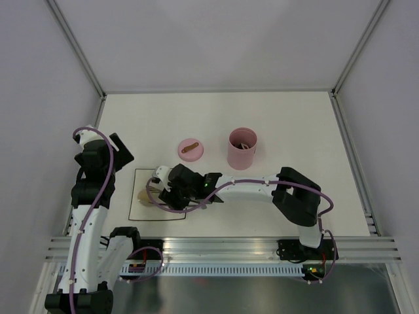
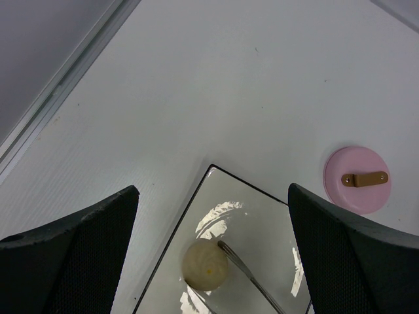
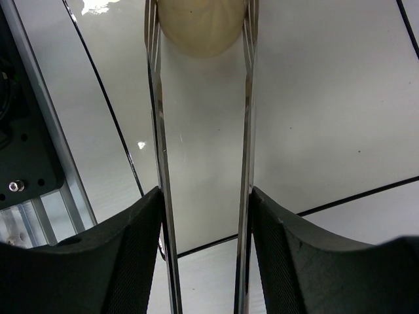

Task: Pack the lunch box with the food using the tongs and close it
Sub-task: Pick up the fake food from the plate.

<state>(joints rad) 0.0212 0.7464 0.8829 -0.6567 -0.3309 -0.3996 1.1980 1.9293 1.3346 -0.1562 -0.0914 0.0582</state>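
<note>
On the near-left of the table (image 1: 294, 118), the right arm (image 1: 255, 186) stretches over the white square plate (image 1: 141, 210), where the only food in view lies, while the left gripper (image 2: 213, 188) hangs above it, jaws spread wide and empty, apparently waiting. Farther back the pink lunch box (image 1: 241, 149) stands open, its lid (image 1: 190, 150) flat just beside it, leaving the mouth free for filling. The right gripper (image 3: 205, 216) squeezes the silver tongs (image 3: 157, 131) from outside so their 2 arms flank the beige ball (image 3: 200, 26), ready to pinch it.

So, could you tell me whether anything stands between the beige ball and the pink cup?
Only the right gripper with the tongs does: the cup stands open, and its lid lies flat, just off the line from the ball.
</note>
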